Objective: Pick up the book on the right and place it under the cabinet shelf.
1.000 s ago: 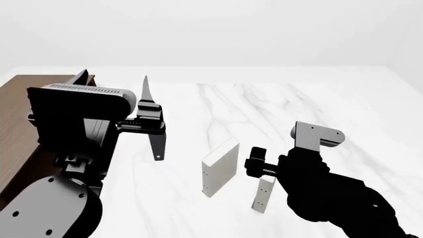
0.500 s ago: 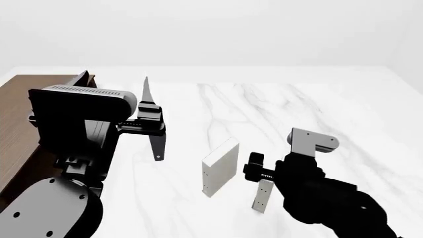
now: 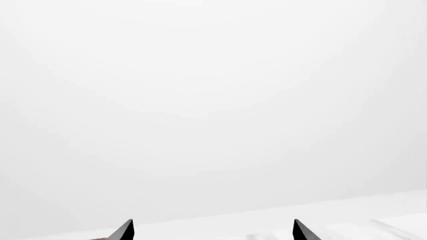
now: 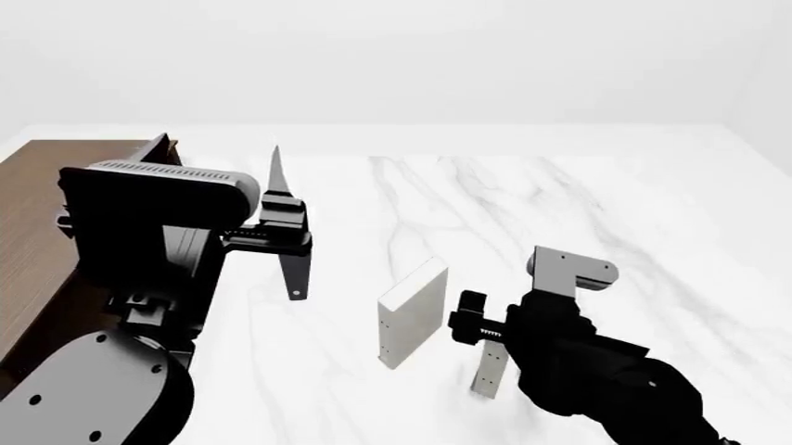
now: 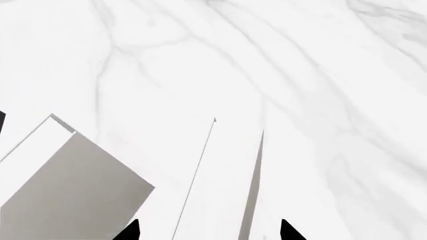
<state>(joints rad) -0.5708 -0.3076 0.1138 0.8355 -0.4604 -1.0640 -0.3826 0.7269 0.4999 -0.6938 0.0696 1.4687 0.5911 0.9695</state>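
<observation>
The book [image 4: 491,364] is slim and off-white and stands upright on the white marble table, to the right of a similar, larger pale book [image 4: 413,311]. My right gripper [image 4: 479,326] is open just above it. In the right wrist view the book [image 5: 223,185] lies between the two black fingertips [image 5: 132,231], with a gap on each side of it, and the other pale book [image 5: 73,185] is beside it. The dark brown cabinet shelf [image 4: 28,232] is at the far left, partly hidden by my left arm. My left gripper [image 4: 285,227] is open and empty above the table.
The left wrist view shows only the white background, a strip of table and the gripper's own spread fingertips [image 3: 127,231]. White marble tabletop [image 4: 557,195] stretches behind and to the right of the books.
My right arm has moved left and down, closing in over the right book. The left arm, both books and the cabinet have not moved.
</observation>
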